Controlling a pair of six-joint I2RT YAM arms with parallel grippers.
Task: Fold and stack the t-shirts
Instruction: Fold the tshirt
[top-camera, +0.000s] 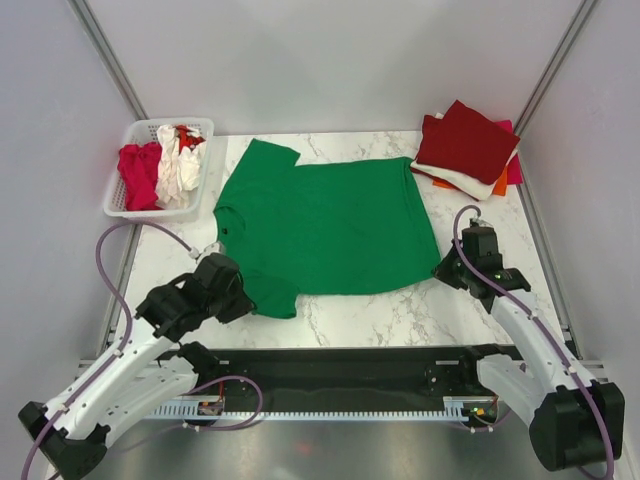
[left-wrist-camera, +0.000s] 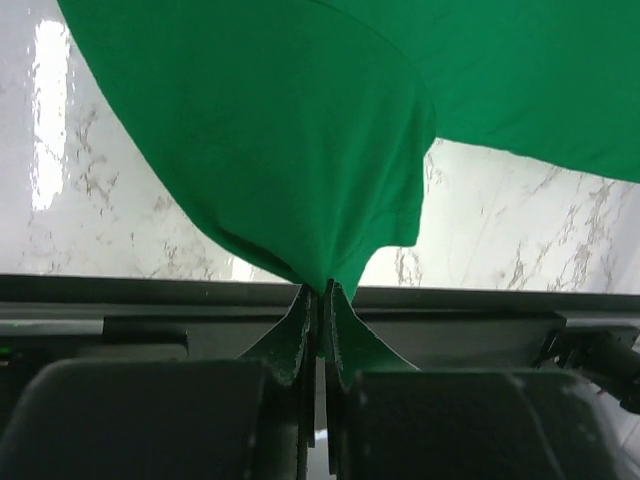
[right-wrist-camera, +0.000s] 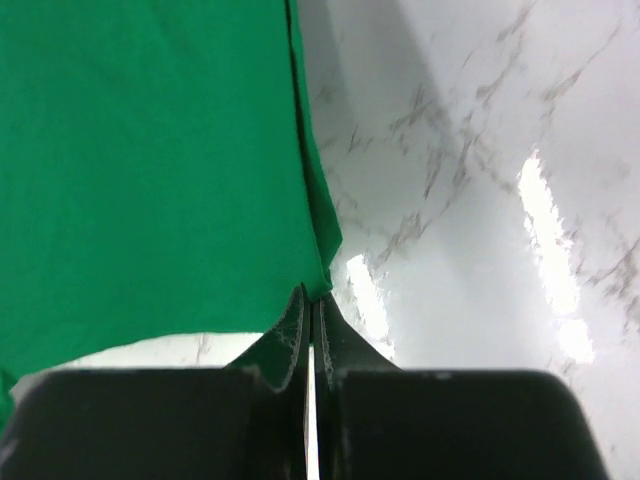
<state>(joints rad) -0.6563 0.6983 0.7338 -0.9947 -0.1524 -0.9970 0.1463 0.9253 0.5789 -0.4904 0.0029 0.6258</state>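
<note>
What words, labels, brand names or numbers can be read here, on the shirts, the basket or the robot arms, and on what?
No text can be read anywhere.
The bright green cloth t-shirt: plain, no print or tag showing.
The folded shirts stacked at the far right and the white plastic slatted basket: nothing written.
The black rail at the arms' bases: small coloured marks, too small to read.

We see a robotics lab test cell here: plain pale wall panels (top-camera: 330, 60) framed by metal struts (top-camera: 108, 58) close in a marble-patterned table (top-camera: 400, 315) on the left, right and far sides. Along its near edge a black mounting rail (top-camera: 340, 372) carries a left arm (top-camera: 125, 365) and a right arm (top-camera: 525, 330) trailing purple cables (top-camera: 100, 255).
</note>
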